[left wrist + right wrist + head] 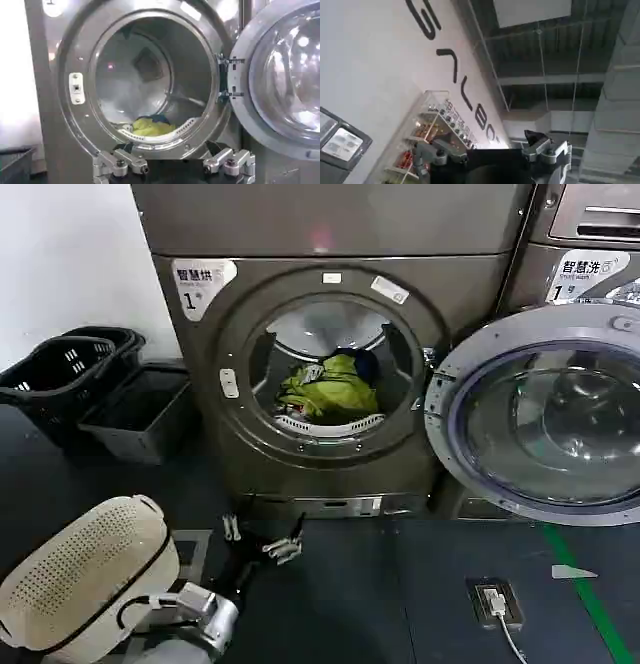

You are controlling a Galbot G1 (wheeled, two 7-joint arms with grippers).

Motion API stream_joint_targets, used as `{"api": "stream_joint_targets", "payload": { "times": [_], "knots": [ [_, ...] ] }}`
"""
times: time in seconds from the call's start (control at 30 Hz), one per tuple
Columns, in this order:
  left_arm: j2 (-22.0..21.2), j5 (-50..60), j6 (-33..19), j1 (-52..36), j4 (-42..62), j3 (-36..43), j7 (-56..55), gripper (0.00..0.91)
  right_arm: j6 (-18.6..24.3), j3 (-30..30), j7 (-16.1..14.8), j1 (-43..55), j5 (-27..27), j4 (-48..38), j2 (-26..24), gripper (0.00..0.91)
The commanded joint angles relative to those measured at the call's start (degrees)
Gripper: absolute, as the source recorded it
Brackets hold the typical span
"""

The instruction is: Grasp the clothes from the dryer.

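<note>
Your left gripper (262,536) low in front of dryer (330,364), below its opening, jaws spread wide, nothing held. Clothes (328,389) sit at bottom of drum, yellow-green piece on top, darker one behind. Dryer door (545,409) swung fully open to your right. Your right gripper (492,150) points up at ceiling, jaws wide apart, empty. White basket (85,569) by your left arm.

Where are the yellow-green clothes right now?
In the head view, the yellow-green clothes lie at the bottom of the dryer drum, just behind the opening's lower rim, left of the open door.
</note>
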Motion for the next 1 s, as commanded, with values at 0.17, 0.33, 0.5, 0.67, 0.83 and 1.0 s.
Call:
{"api": "stream_joint_targets", "payload": {
  "times": [0.17,0.33,0.5,0.67,0.83,1.0],
  "knots": [
    [0.12,1.82,0.45,0.33,-0.10,1.27,0.16,0.907,0.18,-0.02,1.43,-0.02,2.76,-0.04,-0.08,0.907],
    [0.22,2.72,0.60,0.38,0.32,1.47,0.06,0.907,-0.46,0.55,0.74,-0.61,2.44,-0.30,0.01,0.907],
    [0.35,5.26,-0.57,0.59,0.46,2.03,-0.79,0.907,-0.54,0.48,0.32,-0.36,1.49,-0.49,-0.01,0.907],
    [-0.03,5.62,1.35,0.66,0.51,1.96,-1.87,0.907,-0.33,0.94,-0.11,-0.26,1.11,-0.85,-0.37,0.907],
    [-0.06,4.62,1.97,0.45,0.42,1.92,-2.26,0.907,-0.30,1.13,-0.62,-0.36,0.58,-1.20,-0.51,0.907],
    [-0.05,4.74,2.54,0.44,0.37,1.94,-2.57,0.907,-0.26,1.30,-0.91,-0.35,0.31,-1.36,-0.52,0.907]
  ]
}}
